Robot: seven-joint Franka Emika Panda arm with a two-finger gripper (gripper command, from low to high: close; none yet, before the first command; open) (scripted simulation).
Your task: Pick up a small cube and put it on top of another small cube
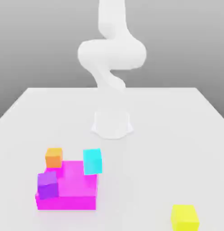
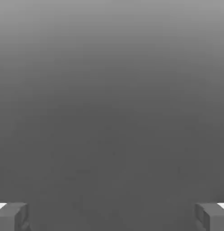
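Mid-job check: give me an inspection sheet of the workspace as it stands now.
Surface: white table, flat.
Job's things: yellow cube alone near the front, on the exterior view's right; orange cube at the magenta block's far corner.
Clutter: magenta block; purple cube and cyan cube at its edges.
End effector: fingers wide apart, nothing between them; faces plain grey.
Cables: nothing seen.
Surroundings: grey backdrop; white arm upright behind.

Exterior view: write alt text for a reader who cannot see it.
A white robot arm stands at the back of a white table. Near the front, toward the view's left, a magenta block has orange, cyan and purple cubes at its edges. A yellow cube sits alone at the front right.
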